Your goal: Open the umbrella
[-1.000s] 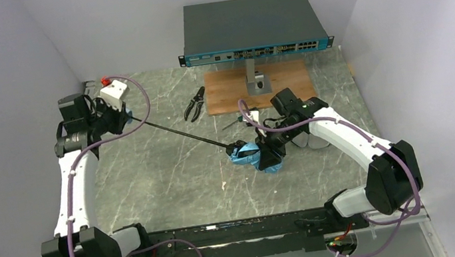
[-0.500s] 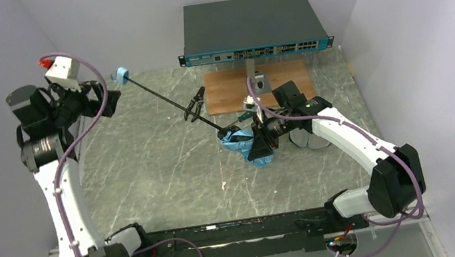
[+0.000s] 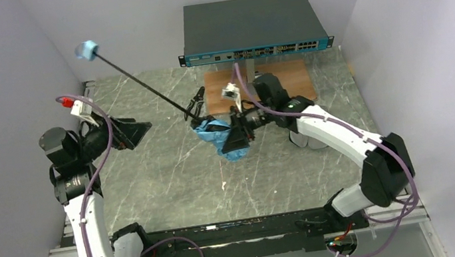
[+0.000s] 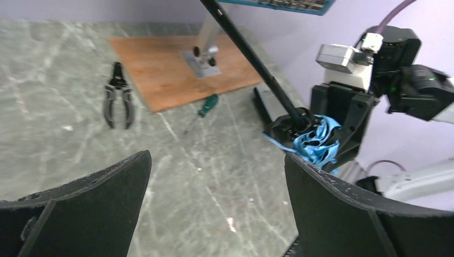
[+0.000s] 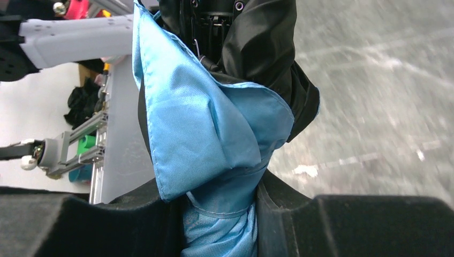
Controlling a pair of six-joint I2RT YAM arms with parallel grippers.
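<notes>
The umbrella (image 3: pixel 216 137) is a crumpled sky-blue and black canopy bundle with its thin black shaft (image 3: pixel 137 80) stretched out, slanting up and to the left. The pale-blue handle (image 3: pixel 87 51) hangs free in the air. My right gripper (image 3: pixel 236 141) is shut on the canopy end; in the right wrist view blue fabric (image 5: pixel 214 134) is pinched between its jaws (image 5: pixel 219 219). My left gripper (image 3: pixel 139 129) stands wide open below the shaft, apart from it. In the left wrist view nothing lies between its fingers (image 4: pixel 217 203), and the canopy (image 4: pixel 316 142) and shaft (image 4: pixel 251 53) show beyond.
A network switch (image 3: pixel 254 27) on a metal stand rises over a wooden board (image 3: pixel 288 79) at the back. Black-handled pliers (image 4: pixel 118 99) and a green-handled screwdriver (image 4: pixel 202 110) lie near the board. Grey walls close in left and right.
My left gripper opened and let go of the handle, then drew back and down. The right arm carried the canopy left and back, and the shaft tipped up so the handle rose.
</notes>
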